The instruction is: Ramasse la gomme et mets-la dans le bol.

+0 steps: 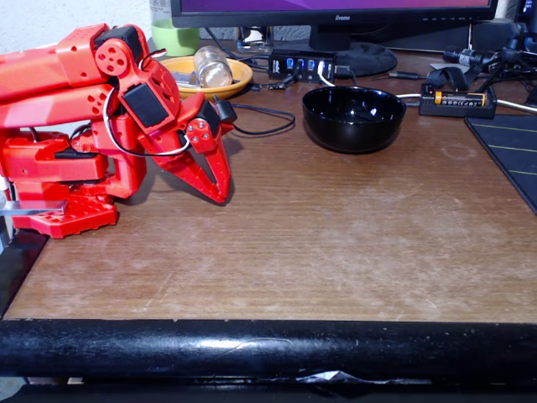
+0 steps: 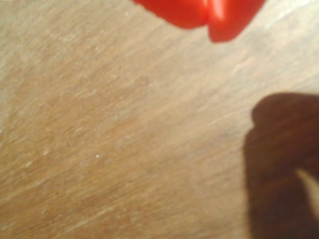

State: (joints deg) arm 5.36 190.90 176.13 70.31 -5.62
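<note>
1. My arm [image 1: 75, 109]: red, folded low at the left of the fixed view, base standing on the table [image 1: 319, 252] near its left edge.
2. My fingers [image 1: 220, 195]: pointed down and to the right, tips at or just above the wood, pressed together with nothing between them. In the wrist view my fingers [image 2: 209, 25] enter from the top edge, both red tips meeting, bare wood grain below and a dark shadow at lower right.
3. Green cup [image 1: 174, 38]: at the back left, behind my arm.
4. Yellow dish [image 1: 239, 75]: shallow, behind my arm, holding a clear glass jar [image 1: 211, 65] lying on its side.
5. USB hub [image 1: 300, 65]: small and black, under the monitor [image 1: 336, 10], with cables trailing towards my arm.
6. Bowl [image 1: 353, 119]: glossy black, upright, right of centre at the back of the table, well apart from my fingers.
7. Eraser: I cannot make it out on the table or inside the bowl; the bowl's interior reads dark with only reflections.
8. Battery holder [image 1: 457, 101]: black, with a yellow-banded cell, right of the bowl.
9. Dark mat [image 1: 512, 155]: at the right edge.
</note>
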